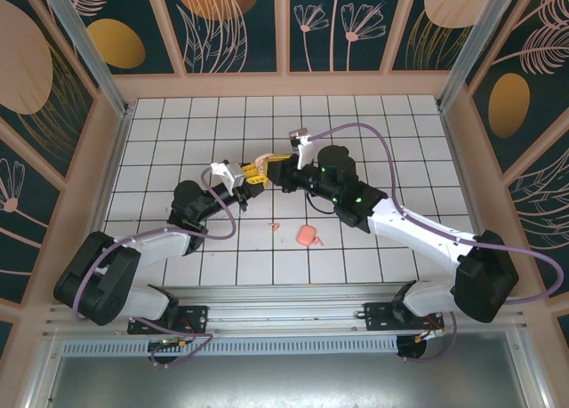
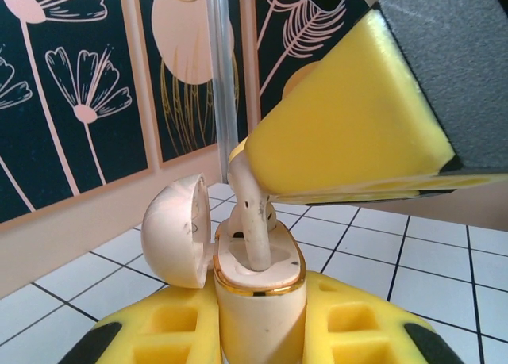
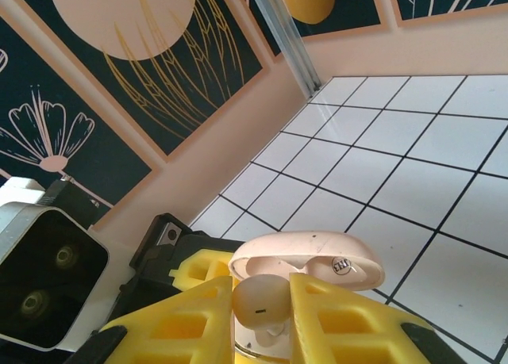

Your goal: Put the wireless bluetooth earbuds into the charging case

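One earbud (image 2: 251, 213) is pinched in the right gripper (image 3: 260, 312). The yellow pads (image 3: 198, 320) are pressed onto its round head and the stem points down. Just below it, the left gripper (image 2: 258, 332) is clamped around the lower body of the charging case (image 2: 258, 296). It holds the case upright above the worktop (image 1: 169, 124), with the lid (image 2: 178, 231) swung open to one side.

In the left wrist view the tip of the stem is inside the opening of the case, but the head is well above the gold rim. So I judge that the insertion step is in hand and only begun. The next move calls, I think, for a straight push down along the stem until the head sits in its socket, and then for the right gripper to spread. A tilted push could jam the earbud on the rim or turn the case between the left pads.

Some things are hard to make out. The stem and the rim hide the bottom of the socket, so I cannot tell whether the other earbud is seated there. On the worktop near the arms lies a small pinkish piece (image 1: 308, 236), too small to say what it is.
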### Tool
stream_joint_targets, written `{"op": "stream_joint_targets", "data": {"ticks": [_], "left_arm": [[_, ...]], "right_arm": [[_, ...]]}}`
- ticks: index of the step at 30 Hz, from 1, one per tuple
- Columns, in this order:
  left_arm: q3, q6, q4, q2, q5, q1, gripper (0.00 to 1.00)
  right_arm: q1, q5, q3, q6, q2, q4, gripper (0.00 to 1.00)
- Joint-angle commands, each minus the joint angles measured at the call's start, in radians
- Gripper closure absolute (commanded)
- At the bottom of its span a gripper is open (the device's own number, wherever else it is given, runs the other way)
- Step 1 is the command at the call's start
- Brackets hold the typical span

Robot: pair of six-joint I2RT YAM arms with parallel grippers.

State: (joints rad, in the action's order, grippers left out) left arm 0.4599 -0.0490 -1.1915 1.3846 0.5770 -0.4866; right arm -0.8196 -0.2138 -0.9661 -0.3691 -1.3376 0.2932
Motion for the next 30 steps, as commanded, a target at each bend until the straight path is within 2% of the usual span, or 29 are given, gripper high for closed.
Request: {"op": "stream_joint_targets", "data": {"ticks": [1,10,22,30], "left_arm": [[0.014,0.045,-0.049,-0.03,0.033,-0.027,0.94],[0.016,0.039,-0.053,-0.028,0.026,-0.03,0.94],[0.022,-0.003,-0.09,-0.027,0.029,-0.03,0.94],[0.028,-0.018,-0.102,-0.025,0.033,-0.03,0.94]], "right_arm": [[-0.006,-0.059,0.012,-0.008,0.0,0.031,0.79],[-0.01,-0.072,-0.002,-0.016,-0.03,0.036,0.79],[0.014,0.022,0.003,0.018,-0.012,-0.148,0.78],[0.022,0.034,0.003,0.025,-0.008,-0.181,0.73]]}}
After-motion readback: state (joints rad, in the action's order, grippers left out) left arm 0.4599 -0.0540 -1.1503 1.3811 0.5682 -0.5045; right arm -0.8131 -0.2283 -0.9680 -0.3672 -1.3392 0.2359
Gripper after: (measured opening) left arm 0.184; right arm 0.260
